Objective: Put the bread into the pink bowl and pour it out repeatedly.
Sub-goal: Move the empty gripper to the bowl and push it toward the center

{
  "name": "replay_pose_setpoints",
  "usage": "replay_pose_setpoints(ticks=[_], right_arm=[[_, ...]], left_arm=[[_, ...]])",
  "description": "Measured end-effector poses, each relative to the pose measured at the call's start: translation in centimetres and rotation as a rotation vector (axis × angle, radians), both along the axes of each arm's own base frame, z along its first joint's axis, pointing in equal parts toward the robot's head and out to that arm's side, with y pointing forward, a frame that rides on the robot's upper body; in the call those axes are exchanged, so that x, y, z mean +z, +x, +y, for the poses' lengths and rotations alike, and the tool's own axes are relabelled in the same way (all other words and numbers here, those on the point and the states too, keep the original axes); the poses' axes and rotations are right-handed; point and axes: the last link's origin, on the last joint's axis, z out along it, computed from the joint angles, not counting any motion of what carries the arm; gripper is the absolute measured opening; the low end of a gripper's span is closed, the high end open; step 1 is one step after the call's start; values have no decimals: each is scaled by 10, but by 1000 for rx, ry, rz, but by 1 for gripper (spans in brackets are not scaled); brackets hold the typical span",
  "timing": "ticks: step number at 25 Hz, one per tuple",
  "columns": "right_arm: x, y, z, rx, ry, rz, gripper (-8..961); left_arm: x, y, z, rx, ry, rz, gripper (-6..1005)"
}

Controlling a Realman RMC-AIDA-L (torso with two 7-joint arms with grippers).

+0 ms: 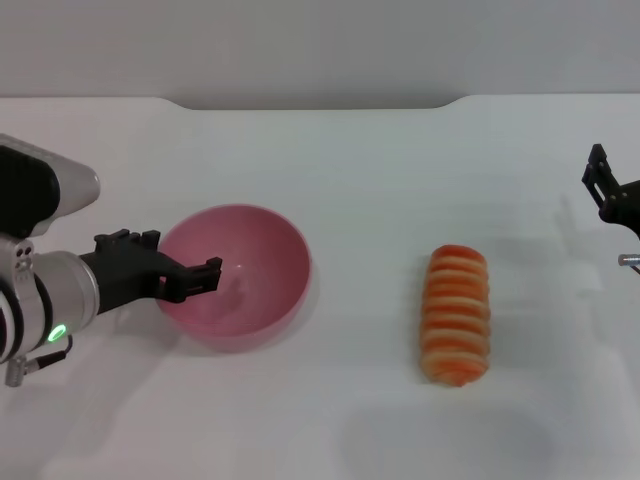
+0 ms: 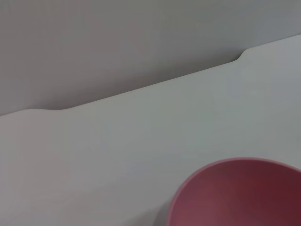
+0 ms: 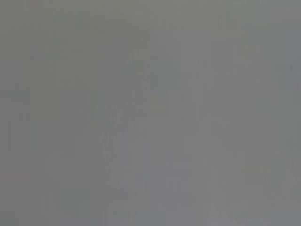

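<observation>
The pink bowl (image 1: 255,265) stands upright and empty on the white table (image 1: 350,170), left of centre. Part of the pink bowl (image 2: 235,197) also shows in the left wrist view. My left gripper (image 1: 200,275) reaches in from the left and sits at the bowl's left rim, its tip over the inside. The bread (image 1: 456,315), an orange and cream striped loaf, lies flat on the table to the right of the bowl, well apart from it. My right gripper (image 1: 603,185) hangs at the far right edge, above and beyond the bread, touching nothing.
The table's far edge (image 1: 320,103) runs along a grey wall with a shallow notch in it. The right wrist view shows only plain grey.
</observation>
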Motion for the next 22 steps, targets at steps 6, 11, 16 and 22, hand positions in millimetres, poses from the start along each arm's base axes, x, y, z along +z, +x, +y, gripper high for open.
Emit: replay_pose_setpoints(ticks=[6,11,16,22], right_arm=[[0,0,0,0,0,0,752],[0,1,-1,-3,-1,-1,752],[0,1,-1,-3,0,1,752],[-1,-1,-1,2,-1,0,751]], left_arm=[[-1,-3,4,-8,2,41,858],[-4,-6,5,1,-10,47,858],[-4,-6,5,1,-9,46,857],[-3,-8,5,7,-6,48,857]])
